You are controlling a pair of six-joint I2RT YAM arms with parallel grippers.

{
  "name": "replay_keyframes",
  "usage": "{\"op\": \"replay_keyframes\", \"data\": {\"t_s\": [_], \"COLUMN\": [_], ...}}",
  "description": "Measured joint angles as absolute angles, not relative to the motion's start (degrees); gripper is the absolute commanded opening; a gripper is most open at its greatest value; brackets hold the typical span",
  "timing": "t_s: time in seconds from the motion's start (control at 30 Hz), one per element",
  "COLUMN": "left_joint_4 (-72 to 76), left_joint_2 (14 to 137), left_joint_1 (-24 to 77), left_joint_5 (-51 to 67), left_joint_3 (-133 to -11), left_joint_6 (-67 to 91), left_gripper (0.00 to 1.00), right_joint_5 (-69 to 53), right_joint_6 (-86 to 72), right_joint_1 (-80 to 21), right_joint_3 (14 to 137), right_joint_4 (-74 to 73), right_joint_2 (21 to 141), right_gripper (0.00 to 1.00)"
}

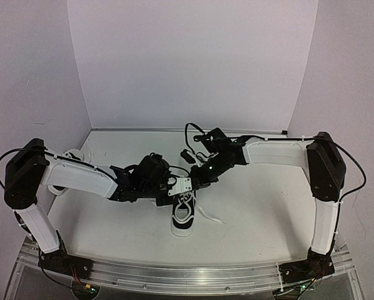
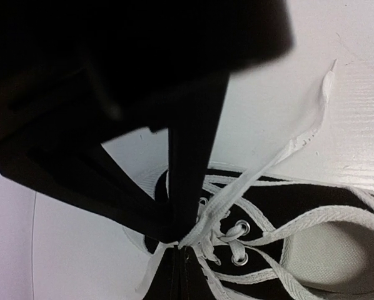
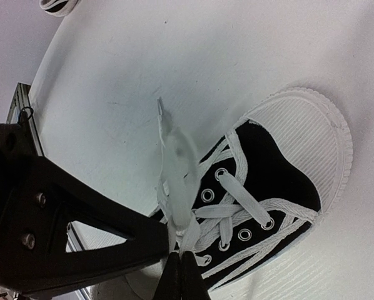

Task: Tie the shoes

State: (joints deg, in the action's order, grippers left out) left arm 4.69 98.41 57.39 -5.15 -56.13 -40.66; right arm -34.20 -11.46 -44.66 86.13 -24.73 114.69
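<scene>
Pinching the white lace (image 2: 256, 172) of a shoe (image 1: 184, 219), both grippers are meeting in the middle of the table (image 1: 268, 212). The left gripper (image 2: 177, 242) is reaching in from the left. Its two dark fingers are pressed tight together, and the lace is squeezed between them, right over the top holes of the shoe. Past the fingers, the loose end of the lace is lying out on the white table.

The right gripper (image 3: 179, 255) is reaching in from the right. Its fingers are squeezed together too, and a piece of lace is caught between them. That piece is sticking up toward the camera and is looking blurry.

The shoe is sitting flat on the table, just under the two grippers. It is black with a white sole and a white toe, and its toe is pointing to the near edge. The laces are crossing over the front of it.

The other shoe (image 1: 74, 154) is sitting far off on the left, well apart from the first one. Its white and black parts are peeking out on both sides of the left arm.
</scene>
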Motion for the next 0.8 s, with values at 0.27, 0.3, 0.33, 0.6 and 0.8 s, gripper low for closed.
{"op": "replay_keyframes", "data": {"t_s": [0.27, 0.3, 0.33, 0.6, 0.8], "left_joint_4": [8.7, 9.4, 10.3, 15.0, 18.9], "left_joint_2": [98.4, 98.4, 98.4, 98.5, 100.2], "left_joint_1": [56.6, 56.6, 56.6, 56.6, 56.5], "left_joint_5": [-4.7, -4.7, -4.7, -3.3, -2.5], "left_joint_3": [-52.4, -52.2, -51.9, -50.9, -50.0], "left_joint_6": [-37.0, -36.3, -35.8, -31.6, -29.4], "left_gripper": [0.00, 0.00, 0.00, 0.00, 0.00], "right_joint_5": [-34.2, -34.3, -34.4, -35.4, -35.6], "right_joint_6": [-12.1, -12.2, -12.2, -12.6, -13.1], "right_joint_1": [-44.5, -44.5, -44.5, -44.5, -44.4], "right_joint_3": [86.1, 86.1, 86.1, 86.1, 86.1], "right_joint_4": [-24.2, -24.1, -24.0, -23.9, -23.6], "right_joint_2": [114.7, 114.7, 114.7, 114.7, 114.7], "right_gripper": [0.00, 0.00, 0.00, 0.00, 0.00]}}
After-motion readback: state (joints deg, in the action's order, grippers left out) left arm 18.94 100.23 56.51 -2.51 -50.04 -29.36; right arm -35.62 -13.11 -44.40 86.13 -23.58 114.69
